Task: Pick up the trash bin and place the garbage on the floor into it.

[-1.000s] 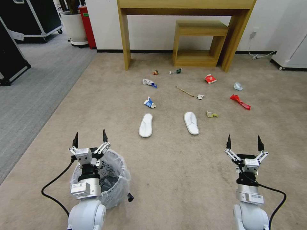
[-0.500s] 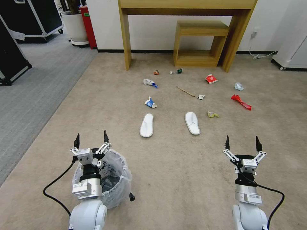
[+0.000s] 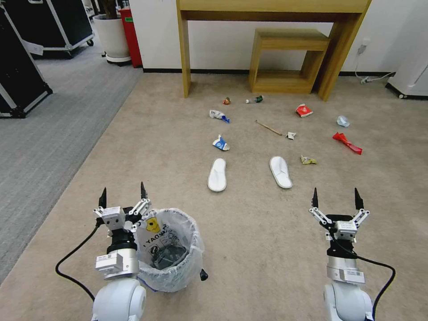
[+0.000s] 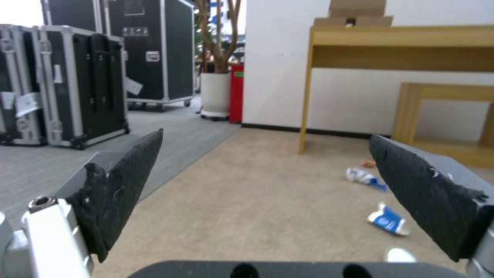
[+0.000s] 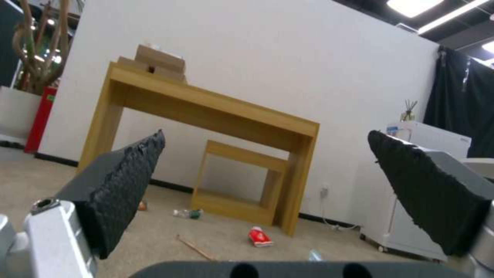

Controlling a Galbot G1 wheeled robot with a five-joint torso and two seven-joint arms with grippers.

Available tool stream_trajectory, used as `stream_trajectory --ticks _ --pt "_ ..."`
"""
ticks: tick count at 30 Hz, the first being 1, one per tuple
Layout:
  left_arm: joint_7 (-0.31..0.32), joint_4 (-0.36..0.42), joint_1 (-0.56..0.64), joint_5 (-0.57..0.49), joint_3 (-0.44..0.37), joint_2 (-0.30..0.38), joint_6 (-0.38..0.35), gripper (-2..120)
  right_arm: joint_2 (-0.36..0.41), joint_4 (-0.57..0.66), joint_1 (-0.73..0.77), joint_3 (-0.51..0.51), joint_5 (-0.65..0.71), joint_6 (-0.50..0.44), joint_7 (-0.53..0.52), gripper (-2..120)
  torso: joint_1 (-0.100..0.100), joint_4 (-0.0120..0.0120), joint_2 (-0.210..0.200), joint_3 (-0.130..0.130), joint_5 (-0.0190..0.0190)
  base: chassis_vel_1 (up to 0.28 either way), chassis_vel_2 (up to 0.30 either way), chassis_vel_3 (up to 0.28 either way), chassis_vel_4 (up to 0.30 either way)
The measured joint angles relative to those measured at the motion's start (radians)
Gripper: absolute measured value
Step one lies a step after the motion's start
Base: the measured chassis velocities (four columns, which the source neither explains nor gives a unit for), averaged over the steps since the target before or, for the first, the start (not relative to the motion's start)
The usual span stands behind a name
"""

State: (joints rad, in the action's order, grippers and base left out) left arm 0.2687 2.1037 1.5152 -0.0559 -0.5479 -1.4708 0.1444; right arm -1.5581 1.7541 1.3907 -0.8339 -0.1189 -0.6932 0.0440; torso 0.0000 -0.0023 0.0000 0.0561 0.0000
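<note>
- The floor [image 3: 249, 232], a beige-tan carpet, ran from the robot to the white wall, with a grey carpet [image 3: 40, 138] alongside on the left.
- A tall wooden table [image 3: 272, 18] stood against the wall, with a small wooden shelf [image 3: 290, 60] under it.
- The trash bin [image 3: 171, 267] stood on the floor just beside the left arm, to its right, upright and lined with a crinkly white bag bearing black print and a yellow mark.
- The left gripper [image 3: 122, 196] hung just left of the bin's far rim, above the carpet, its 2 black fingers spread and holding nothing; in the left wrist view the fingers [image 4: 123, 181] framed bare carpet.
- The right gripper [image 3: 335, 198] hung over bare carpet well to the right of the bin, its 2 fingers also spread and empty.
- 2 white slippers [image 3: 217, 174] lay side by side but apart, between the grippers and the table.
- The garbage lay scattered beyond the slippers: a red wrapper [image 3: 347, 143] at the right, a red packet [image 3: 304, 110] nearer the table, a white-and-blue wrapper [image 3: 220, 143] just past the left slipper and another [image 3: 219, 116] farther on.
- A thin wooden stick [image 3: 268, 127] lay slanted near a small paper scrap [image 3: 291, 135].
- A small green-labelled bottle [image 3: 255, 100] lay on its side close to the shelf.
</note>
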Motion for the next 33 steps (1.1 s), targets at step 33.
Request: stream_trajectory --ticks 33 --pt "0.396 0.328 0.152 -0.780 0.024 0.372 -0.766 100 0.024 -0.005 -0.003 -0.012 -0.004 0.013 -0.022 100 0.000 0.0002 0.000 0.000 -0.0001 0.000 0.000 0.000 0.000"
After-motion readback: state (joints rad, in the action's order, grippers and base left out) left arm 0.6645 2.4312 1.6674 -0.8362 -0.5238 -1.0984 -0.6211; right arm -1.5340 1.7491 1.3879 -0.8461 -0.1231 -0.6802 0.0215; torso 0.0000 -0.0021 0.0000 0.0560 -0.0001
